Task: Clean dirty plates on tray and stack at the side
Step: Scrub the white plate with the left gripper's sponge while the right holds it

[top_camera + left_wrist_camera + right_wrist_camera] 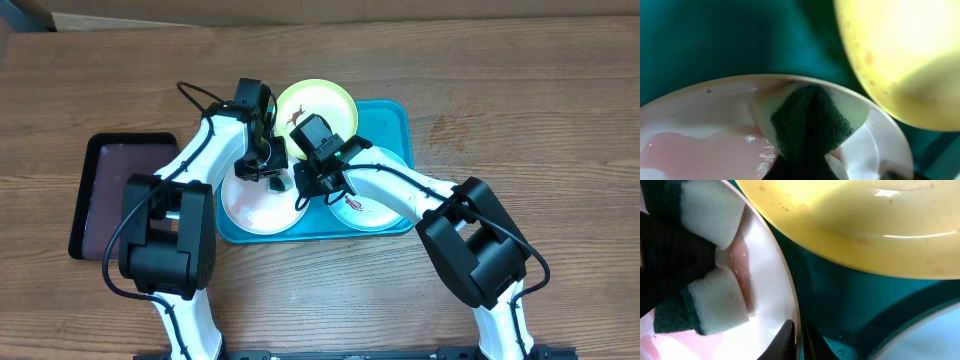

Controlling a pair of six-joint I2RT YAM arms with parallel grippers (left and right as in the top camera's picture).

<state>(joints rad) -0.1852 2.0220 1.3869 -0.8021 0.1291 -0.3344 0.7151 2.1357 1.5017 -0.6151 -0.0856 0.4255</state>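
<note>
The turquoise tray [395, 120] holds three plates. The white plate [255, 205] lies at its left front, the yellow-green plate [325, 100] with a dark smear at the back, the light blue plate [375, 212] at the right front. My left gripper [262, 165] is shut on a green-and-white sponge [810, 122] pressed into the wet, pinkish white plate [700, 145]. My right gripper [799, 340] is shut on the white plate's rim [787, 295], one finger inside and one outside. The sponge [715, 300] also shows in the right wrist view.
A smaller black tray [120, 190] lies on the wooden table left of the turquoise tray. The two arms meet closely over the white plate. The yellow-green plate [865, 225] overhangs near the right gripper.
</note>
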